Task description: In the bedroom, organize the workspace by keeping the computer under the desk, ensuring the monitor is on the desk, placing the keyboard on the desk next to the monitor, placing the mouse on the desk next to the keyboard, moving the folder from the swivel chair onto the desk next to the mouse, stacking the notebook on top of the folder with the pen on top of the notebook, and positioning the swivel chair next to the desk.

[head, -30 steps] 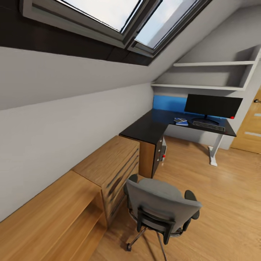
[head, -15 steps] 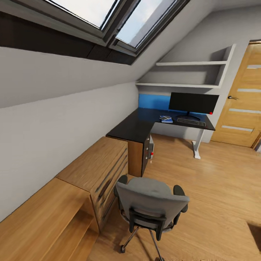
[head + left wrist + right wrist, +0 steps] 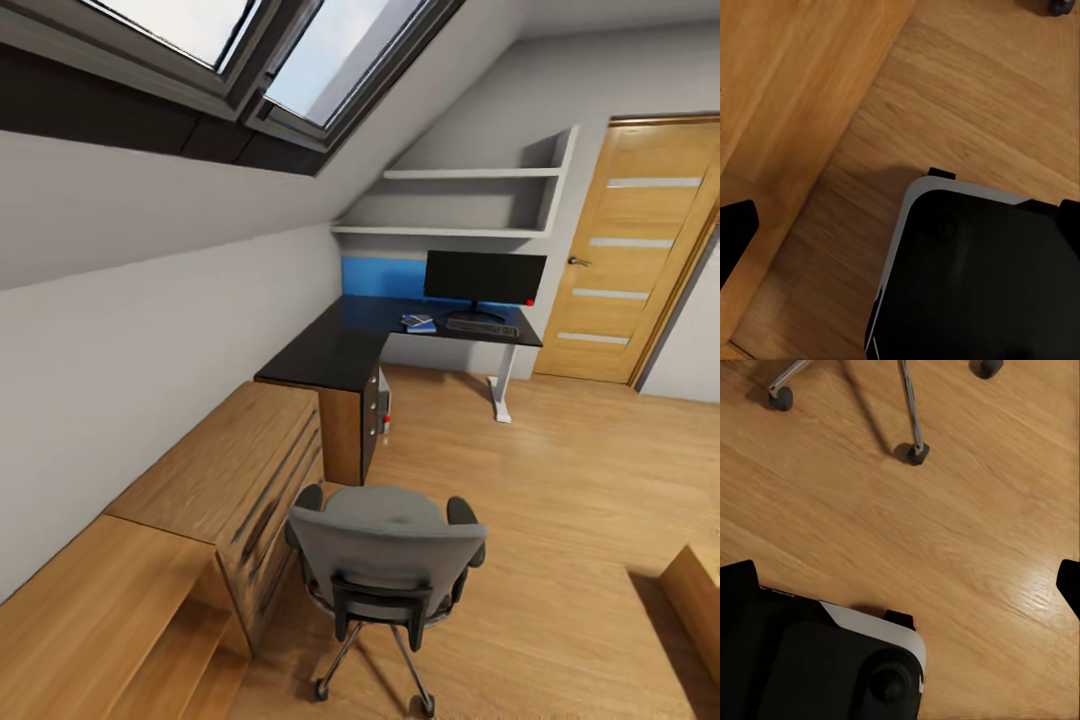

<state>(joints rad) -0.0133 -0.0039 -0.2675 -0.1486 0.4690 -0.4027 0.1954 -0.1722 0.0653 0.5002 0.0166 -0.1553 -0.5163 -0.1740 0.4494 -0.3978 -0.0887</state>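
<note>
Distance was the main trouble: the swivel chair (image 3: 385,560) stood in the near middle of the wooden floor (image 3: 560,470), its tall back toward the camera, just beside the wooden cabinet (image 3: 235,470) on the left and well apart from the far part of the tabletop (image 3: 340,350) where the things lay. There the monitor (image 3: 485,278) stood upright, with the keyboard (image 3: 482,327) just in front of it and the blue folder (image 3: 419,324) to the keyboard's left with something small and grey on it, likely the notebook; pen and mouse were too small to tell. A pale box with a red dot showed under the near end of the tabletop, probably the computer (image 3: 385,408). In the right wrist view the chair's chrome legs and casters (image 3: 918,453) lay near the robot's base (image 3: 817,660), so driving forward could have knocked the chair askew or jammed it against the cabinet. A careless push on the back might have spun the seat instead of rolling it, or sent it into the drawers. The left wrist view showed floor, cabinet edge and base; a dark finger tip showed at an edge of each wrist view, but whether either tool was wide or narrow I could not tell.
</note>
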